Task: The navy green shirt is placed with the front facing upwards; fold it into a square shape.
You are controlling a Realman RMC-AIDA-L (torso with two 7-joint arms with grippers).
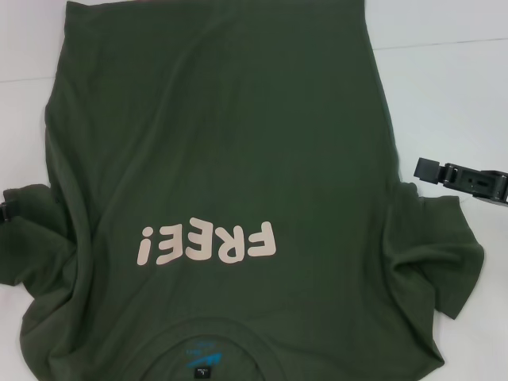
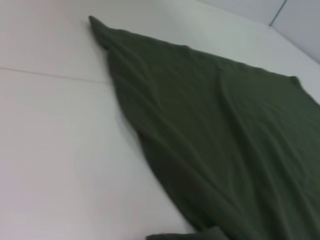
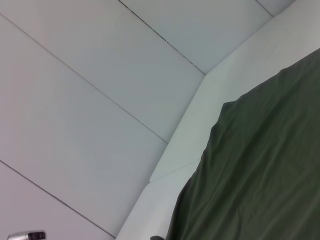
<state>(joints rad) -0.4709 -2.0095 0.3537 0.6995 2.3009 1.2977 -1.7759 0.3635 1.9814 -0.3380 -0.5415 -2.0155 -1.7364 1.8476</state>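
On the desk: the navy green shirt (image 1: 214, 182) is spread front up on the white desk (image 1: 444, 95), collar towards the robot and hem at the far side.
Lettering: the pale "FREE!" print (image 1: 208, 242) is seen on the chest, just beyond the collar and the blue neck label (image 1: 197, 355).
Sleeves: both are rumpled and partly bunched at either side of the print.
Right gripper: the right gripper (image 1: 460, 178) is seen just beside the shirt's right sleeve (image 1: 440, 254), apart from the cloth; whether it is released or clenched cannot be told.
Left gripper: only a dark sliver is seen at the shirt's left sleeve (image 1: 24, 230); its state cannot be told.
Handling: the cloth is judged soft, light and limp, so it is likely to sag and crease when lifted; sleeve edges or shoulder seams are judged the best places to be pinched.
Hidden: the collar's near edge and the hem are cut off in the head view; the wrist views show only plain green cloth and desk.
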